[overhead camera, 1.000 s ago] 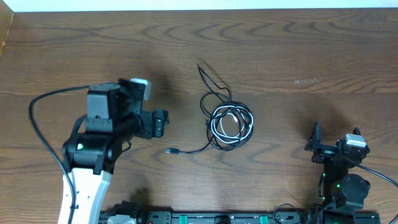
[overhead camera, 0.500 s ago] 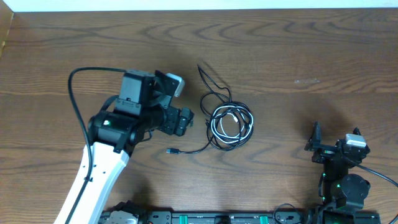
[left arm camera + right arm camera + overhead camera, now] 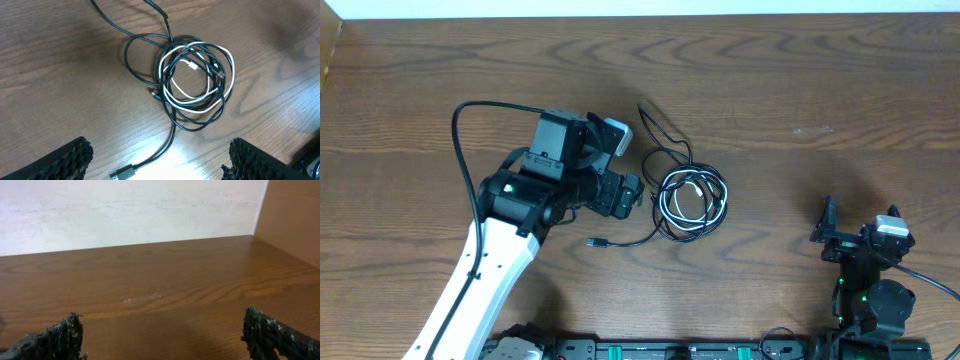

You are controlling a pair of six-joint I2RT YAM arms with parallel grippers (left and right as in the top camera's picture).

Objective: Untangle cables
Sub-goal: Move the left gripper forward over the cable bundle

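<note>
The cables lie in one tangled coil (image 3: 691, 201) at the middle of the table. The black cable (image 3: 127, 52) makes several loops, and its tail runs out to a small USB-type plug (image 3: 123, 173) at the front left. Wound in among those black loops is the white cable (image 3: 162, 67). My left gripper (image 3: 632, 193) hangs open just left of the coil, nothing between its fingers; in the left wrist view the left gripper (image 3: 161, 162) frames the plug end. Far to the right, my right gripper (image 3: 829, 231) stands open and empty over bare wood, apart from the cables.
One narrow black loop sticks out behind the coil. The left arm's own thick black wire (image 3: 470, 112) arcs over the table at the left. A white wall (image 3: 130, 210) runs along the table's far edge.
My left arm has swung to the right, bringing its open gripper close to the coil's left side. The cables and the right arm have not moved.
</note>
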